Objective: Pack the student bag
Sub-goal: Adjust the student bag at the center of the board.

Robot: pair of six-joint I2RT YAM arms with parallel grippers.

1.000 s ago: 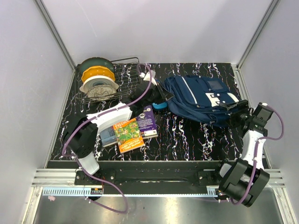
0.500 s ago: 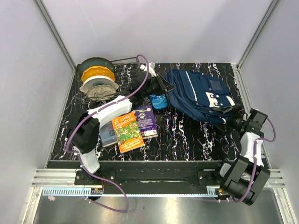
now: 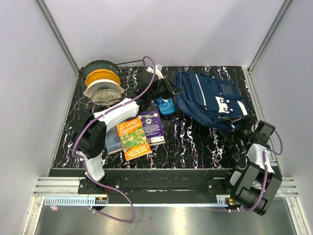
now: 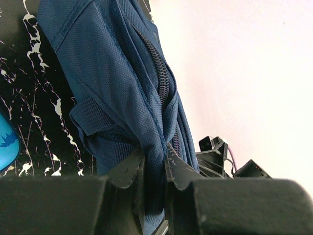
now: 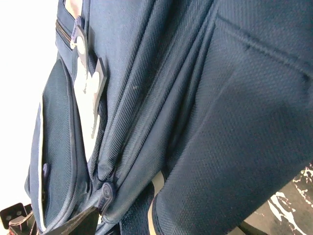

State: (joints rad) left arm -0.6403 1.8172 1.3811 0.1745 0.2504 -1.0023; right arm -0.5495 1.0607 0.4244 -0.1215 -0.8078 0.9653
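Note:
The student bag point(image 3: 210, 100), navy with white stripes and white pocket patches, lies at the back right of the table. My left gripper point(image 3: 172, 91) is shut on a fold of the bag's left edge; in the left wrist view point(image 4: 154, 157) blue fabric is pinched between the fingers beside a zip. My right gripper point(image 3: 243, 131) sits at the bag's near right corner. In the right wrist view the bag point(image 5: 161, 98) fills the frame. That gripper point(image 5: 164, 224) has its jaws spread, with fabric bulging between them and one finger point(image 5: 78, 223) low on the left.
A glossy blue pencil case point(image 3: 166, 105) lies just left of the bag and shows in the left wrist view point(image 4: 6, 142). An orange book point(image 3: 134, 139) and a purple book point(image 3: 152, 126) lie front left. A wire rack point(image 3: 134, 81) holds plates and bowls at back left.
My left gripper has moved up and toward the back, holding the bag's left edge, uncovering the pencil case. The bag shifted slightly. My right gripper has moved down and toward the near left.

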